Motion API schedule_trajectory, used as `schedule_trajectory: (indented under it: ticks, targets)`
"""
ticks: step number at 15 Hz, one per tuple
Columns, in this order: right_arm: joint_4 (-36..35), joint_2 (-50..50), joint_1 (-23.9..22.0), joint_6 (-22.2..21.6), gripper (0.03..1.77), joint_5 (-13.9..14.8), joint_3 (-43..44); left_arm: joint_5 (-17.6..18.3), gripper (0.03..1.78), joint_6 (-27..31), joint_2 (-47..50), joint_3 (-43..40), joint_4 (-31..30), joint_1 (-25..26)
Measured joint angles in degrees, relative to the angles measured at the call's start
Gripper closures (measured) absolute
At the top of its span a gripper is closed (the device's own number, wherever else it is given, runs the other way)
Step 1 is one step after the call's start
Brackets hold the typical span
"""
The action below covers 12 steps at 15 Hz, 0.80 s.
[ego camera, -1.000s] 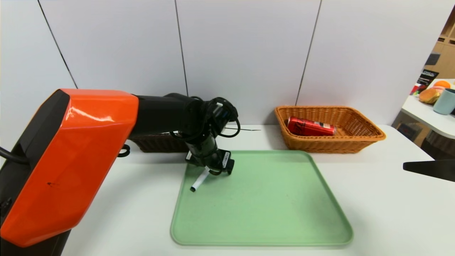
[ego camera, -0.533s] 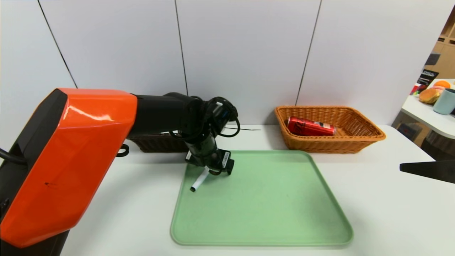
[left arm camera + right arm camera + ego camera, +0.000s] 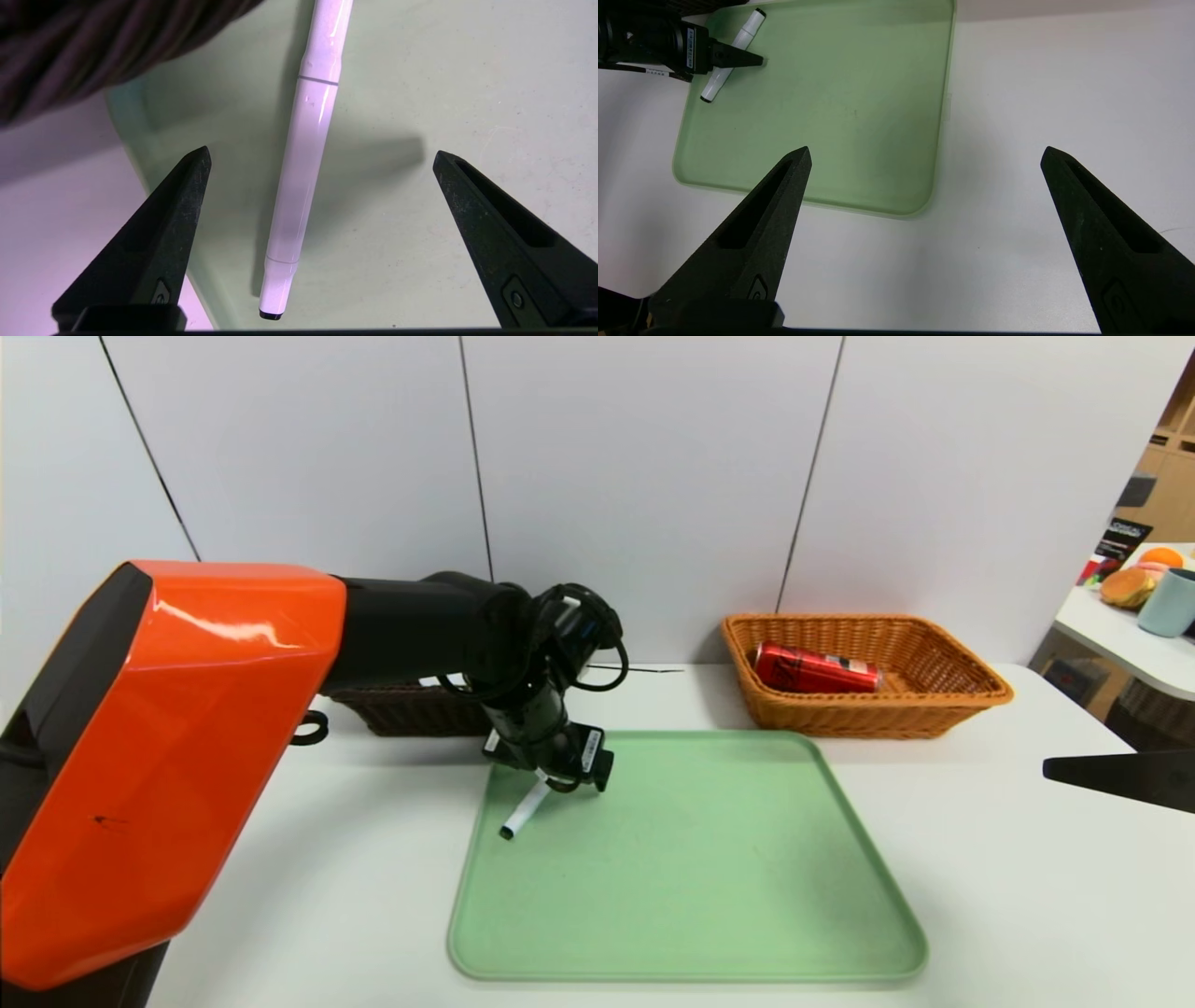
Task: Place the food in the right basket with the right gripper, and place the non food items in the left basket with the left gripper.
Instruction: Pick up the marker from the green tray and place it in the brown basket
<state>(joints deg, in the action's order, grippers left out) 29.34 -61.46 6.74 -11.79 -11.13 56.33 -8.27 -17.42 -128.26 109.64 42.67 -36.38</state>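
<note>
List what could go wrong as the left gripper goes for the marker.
The marker lies aslant between the open fingers of the left gripper, nearer one than the other, so closing might shove or twist it first.

The tray's rim runs close by one finger, which could catch on it.

The dark basket stands right behind the tray, so the left arm might bump it when lifting.
</note>
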Motion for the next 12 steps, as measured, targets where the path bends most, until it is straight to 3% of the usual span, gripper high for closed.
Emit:
schedule_trajectory:
  ticks: [12]
  targets:
    - [0.01, 0.80, 0.00, 0.02, 0.10, -0.02, 0.00, -0.11, 0.12, -0.05, 0.48, -2.15, -0.55, 0.00]
